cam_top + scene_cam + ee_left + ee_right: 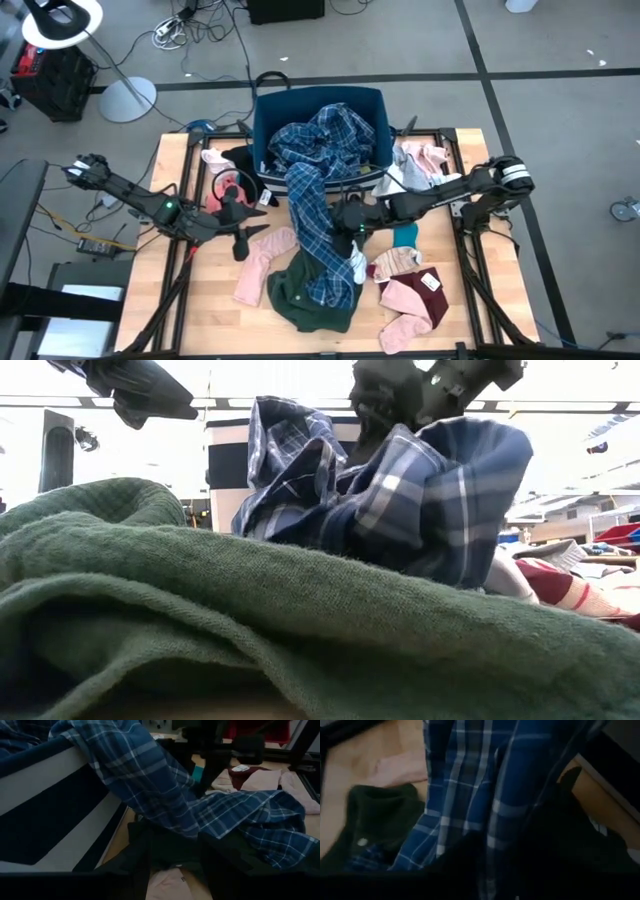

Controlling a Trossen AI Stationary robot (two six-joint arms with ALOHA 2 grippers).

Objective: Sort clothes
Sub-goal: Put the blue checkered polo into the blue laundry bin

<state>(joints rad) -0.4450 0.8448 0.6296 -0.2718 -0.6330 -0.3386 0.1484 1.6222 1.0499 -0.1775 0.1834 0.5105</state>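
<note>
A blue-white plaid shirt (315,200) spills from the dark blue bin (265,110) onto the table, its lower end lying on a dark green top (310,300). My right gripper (345,222) is closing on the shirt's right side, partway between bin and table. My left gripper (243,228) is open and empty, just left of the shirt, over a pink piece (262,262). In the left wrist view its fingers (135,870) stand apart above pink and dark green cloth. My right gripper is closing on a bunched fold of the plaid shirt (420,450) between its two fingers, coming from the table's right and slanting down. How many layers it is closing on is hidden by the cloth itself (470,785). The shirt's upper part stays in the bin, and its lower end rests on the green top.
Pink pieces (410,300) and a maroon tagged item (430,282) lie at the front right, with a teal piece (405,235) behind them. White and pink items (420,160) lie right of the bin. More pink pieces (215,160) lie left of it.
</note>
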